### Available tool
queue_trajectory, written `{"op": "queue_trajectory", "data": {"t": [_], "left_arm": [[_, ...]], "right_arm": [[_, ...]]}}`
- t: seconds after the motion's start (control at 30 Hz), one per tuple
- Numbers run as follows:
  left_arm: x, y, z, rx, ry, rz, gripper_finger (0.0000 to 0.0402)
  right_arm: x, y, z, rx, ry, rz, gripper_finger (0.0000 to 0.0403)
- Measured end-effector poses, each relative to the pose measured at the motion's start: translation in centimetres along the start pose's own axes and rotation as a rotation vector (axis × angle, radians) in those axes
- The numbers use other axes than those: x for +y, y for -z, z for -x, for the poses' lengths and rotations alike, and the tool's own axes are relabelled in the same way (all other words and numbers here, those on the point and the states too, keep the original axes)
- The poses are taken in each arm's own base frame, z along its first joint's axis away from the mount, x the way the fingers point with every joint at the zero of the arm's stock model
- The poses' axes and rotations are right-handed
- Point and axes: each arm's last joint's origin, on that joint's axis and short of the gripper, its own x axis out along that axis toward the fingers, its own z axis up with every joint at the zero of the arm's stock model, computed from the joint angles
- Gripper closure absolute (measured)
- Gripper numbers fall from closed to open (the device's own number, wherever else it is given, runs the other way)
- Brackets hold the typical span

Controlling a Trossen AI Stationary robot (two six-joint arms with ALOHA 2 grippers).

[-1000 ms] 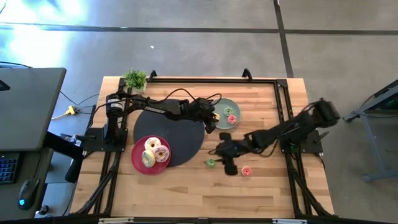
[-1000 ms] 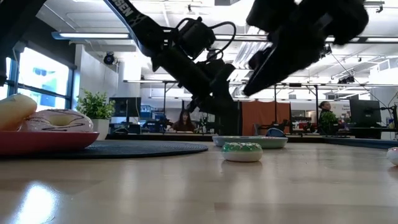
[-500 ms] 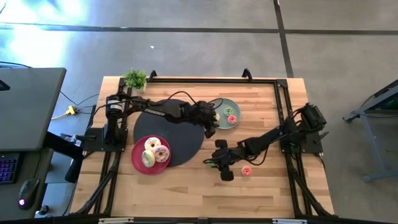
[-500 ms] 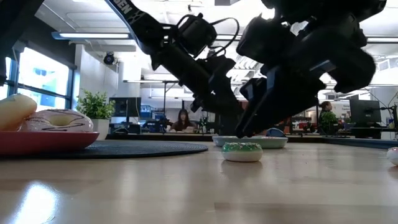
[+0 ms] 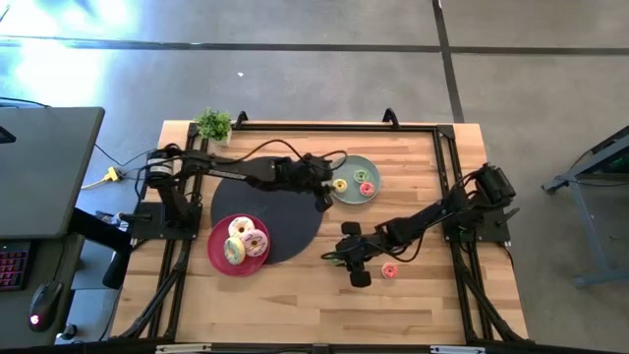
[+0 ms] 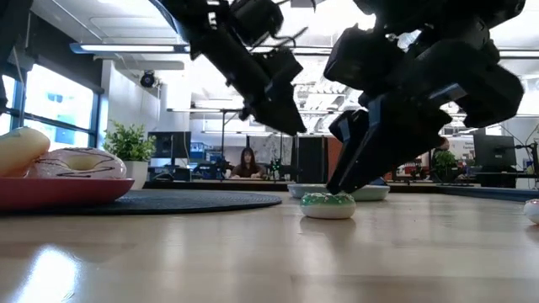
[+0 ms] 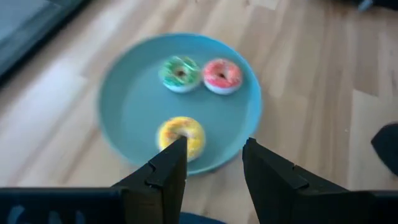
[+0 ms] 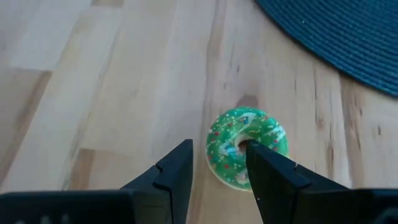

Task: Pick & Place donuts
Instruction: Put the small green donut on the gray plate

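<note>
The sage-green plate (image 5: 356, 167) holds three tiny donuts: yellow (image 7: 181, 137), green (image 7: 180, 73) and red-pink (image 7: 222, 75). My left gripper (image 7: 214, 158) is open and hangs just off the plate's left rim (image 5: 322, 200), raised above it (image 6: 290, 126). My right gripper (image 8: 219, 162) is open and low over a tiny green donut (image 8: 247, 146) lying flat on the wood (image 6: 328, 204). One finger is over the donut's hole, the other beyond its outer edge. Another tiny pink donut (image 5: 389, 270) lies nearby. The three larger donuts (image 5: 243, 241) sit on the red plate (image 5: 218, 258). My right gripper comes at the tiny green donut from above, slanting down, with its fingers (image 8: 267, 171) on either side of one stretch of the ring (image 8: 217, 152). I cannot tell whether they touch it. The donut lies flat on the table.
The big black mat (image 5: 280, 202) lies between the two plates, partly under the red one. A small potted plant (image 5: 213, 123) stands at the far left corner. A black frame (image 5: 447, 177) runs along the table's edges. Bare wood spreads along the near side (image 5: 314, 310).
My left gripper has risen from the sage plate and drawn back toward the table's left; the yellow donut now shows on the plate. My right gripper has come down over the tiny green donut, which has stayed in place.
</note>
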Motion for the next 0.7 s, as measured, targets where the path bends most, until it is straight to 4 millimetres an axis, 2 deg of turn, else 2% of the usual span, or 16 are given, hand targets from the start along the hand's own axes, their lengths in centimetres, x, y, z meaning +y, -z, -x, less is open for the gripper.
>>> {"op": "queue_trajectory", "data": {"t": [0.2, 0.37, 0.47, 0.63, 0.7], "left_arm": [[0.2, -1.1, 1.9, -0.041, -0.03, 0.004, 0.0252], [0.2, -1.2, 1.9, -0.052, -0.028, 0.006, 0.0252], [0.2, -1.2, 1.9, -0.051, -0.029, 0.005, 0.0252], [0.4, -1.2, 2.0, -0.058, -0.085, 0.006, 0.0252], [0.6, -1.4, 2.4, -0.069, -0.128, 0.008, 0.0252]], "right_arm": [[-0.1, 0.8, -1.5, 0.017, 0.011, 0.01, 0.0265], [-0.4, 1.0, -1.9, 0.02, 0.064, 0.0, 0.0274], [-0.6, 0.8, -1.6, 0.018, 0.056, -0.047, 0.0305], [-1.0, 0.1, -0.4, 0.011, 0.018, -0.068, 0.0387], [-1.3, -0.4, 0.9, 0.007, 0.021, -0.077, 0.0391]]}}
